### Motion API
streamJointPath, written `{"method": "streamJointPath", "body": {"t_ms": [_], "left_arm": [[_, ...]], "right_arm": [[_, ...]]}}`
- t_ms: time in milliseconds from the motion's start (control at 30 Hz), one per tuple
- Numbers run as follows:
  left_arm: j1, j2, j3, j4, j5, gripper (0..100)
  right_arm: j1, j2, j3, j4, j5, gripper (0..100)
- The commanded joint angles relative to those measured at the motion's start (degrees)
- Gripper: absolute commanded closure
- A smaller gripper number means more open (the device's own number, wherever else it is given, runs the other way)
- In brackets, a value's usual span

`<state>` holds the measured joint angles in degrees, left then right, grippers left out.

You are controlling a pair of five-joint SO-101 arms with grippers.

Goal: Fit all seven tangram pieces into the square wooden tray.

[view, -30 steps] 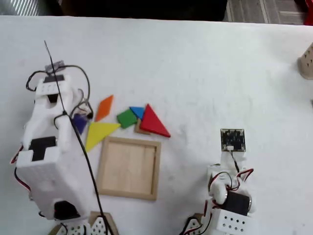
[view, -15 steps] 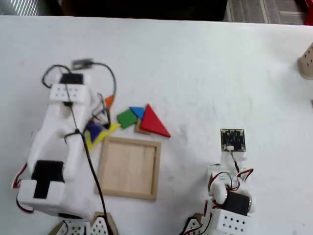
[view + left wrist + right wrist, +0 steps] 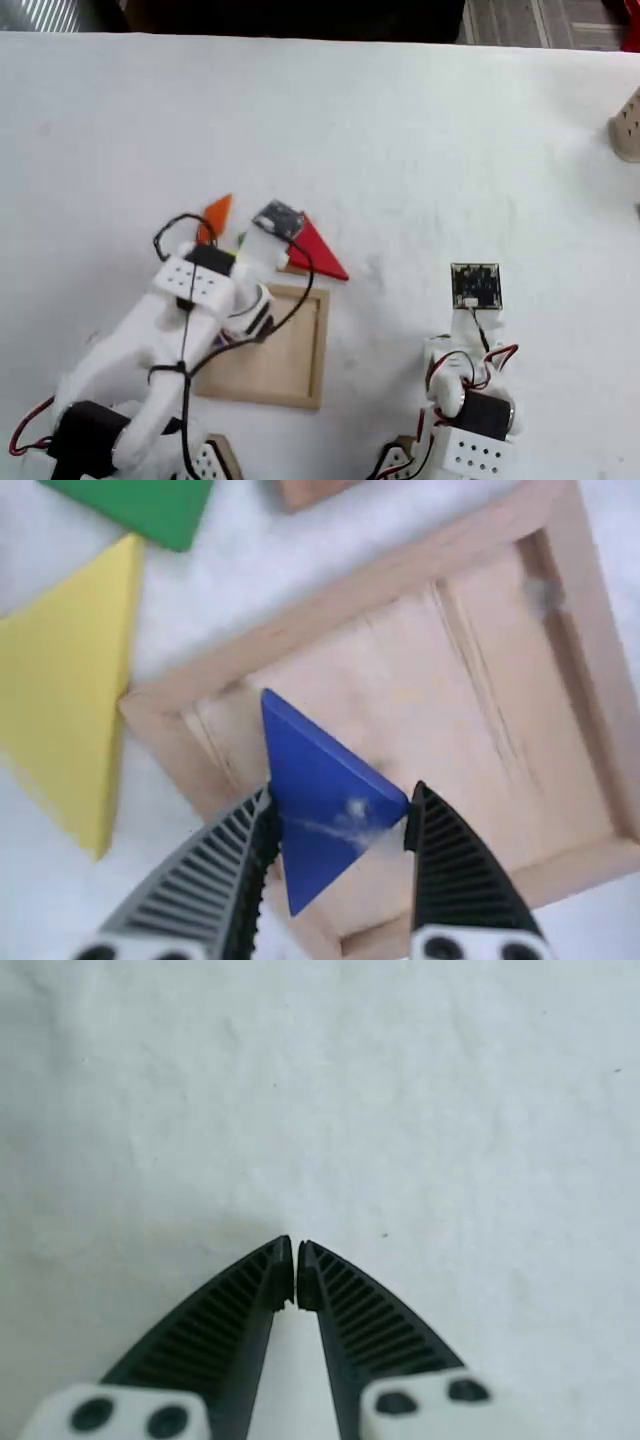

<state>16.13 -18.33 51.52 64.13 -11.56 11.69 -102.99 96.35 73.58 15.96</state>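
The square wooden tray [image 3: 298, 372] lies on the left half of the white cloth-covered table [image 3: 450, 150], close to its near edge. The white left arm [image 3: 150, 350] bends over the tray's left side. In the left wrist view the left gripper [image 3: 340, 798] has its black ribbed jaws spread partway, gripping a dark blue wooden triangle [image 3: 318, 780] by two of its sides. The triangle hangs over the tray's bare floor [image 3: 480, 680], one point aimed at a tray corner; whether it touches the floor cannot be told. Nothing else sits inside the rim. A large yellow triangle [image 3: 70, 710] lies on the cloth just beside that corner. A green piece [image 3: 140, 505] and a plain tan piece [image 3: 310, 488] lie past the tray's far edge. In the high view an orange parallelogram [image 3: 213, 215] sits farther out. A red triangle [image 3: 320, 255] lies just beyond the tray's far right corner, over the tan piece. To the right, well apart from the tray, the right arm [image 3: 465, 400] sits folded by the near edge. The right gripper [image 3: 296, 1270] has its tips pressed together on nothing, above bare cloth. A beige pegged object [image 3: 627, 125] stands at the table's right edge, and dark flooring runs behind the far edge. Counted: one tray, two arms and seven pieces, one of each colour.
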Motion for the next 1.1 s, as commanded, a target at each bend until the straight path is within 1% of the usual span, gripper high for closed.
{"method": "streamJointPath", "body": {"t_ms": [0,100,167,300,367,400,467,667,700,833,967,1067], "left_arm": [[1.0,-2.6,0.4,-4.1,-6.1,98],[1.1,-2.6,0.4,-4.1,-9.7,98],[1.1,-2.6,0.4,-4.1,-11.5,95],[1.1,-2.7,0.8,-4.0,-13.6,82],[1.5,-2.9,1.9,-4.4,-16.6,76],[2.2,-2.9,2.5,-4.5,-18.7,74],[3.1,-2.9,3.0,-4.5,-21.0,75],[3.6,-3.1,2.8,-4.5,-20.8,80],[3.5,-3.5,2.8,-4.5,-19.7,81],[3.5,-9.5,2.9,-4.0,-9.8,83],[3.1,-19.2,3.3,-2.8,2.7,88],[3.1,-24.5,5.2,-3.1,12.0,94]], "right_arm": [[0.5,-0.2,0.2,-0.9,0.6,98.1],[0.5,-0.2,0.2,-0.9,0.6,98.1],[0.5,-0.2,0.2,-0.9,0.6,98.1],[0.5,-0.2,0.2,-0.9,0.6,98.1],[0.5,-0.2,0.2,-0.9,0.6,98.1],[0.5,-0.2,0.2,-0.9,0.6,98.1],[0.5,-0.2,0.2,-0.9,0.6,98.1],[0.3,-0.2,0.2,-0.9,0.6,98.1],[0.3,-0.2,0.2,-0.9,0.6,98.1],[0.2,-0.2,0.2,-0.9,0.6,98.1],[0.2,-0.2,0.2,-0.9,0.6,98.1],[0.2,-0.2,0.2,-0.9,0.6,98.1]]}}
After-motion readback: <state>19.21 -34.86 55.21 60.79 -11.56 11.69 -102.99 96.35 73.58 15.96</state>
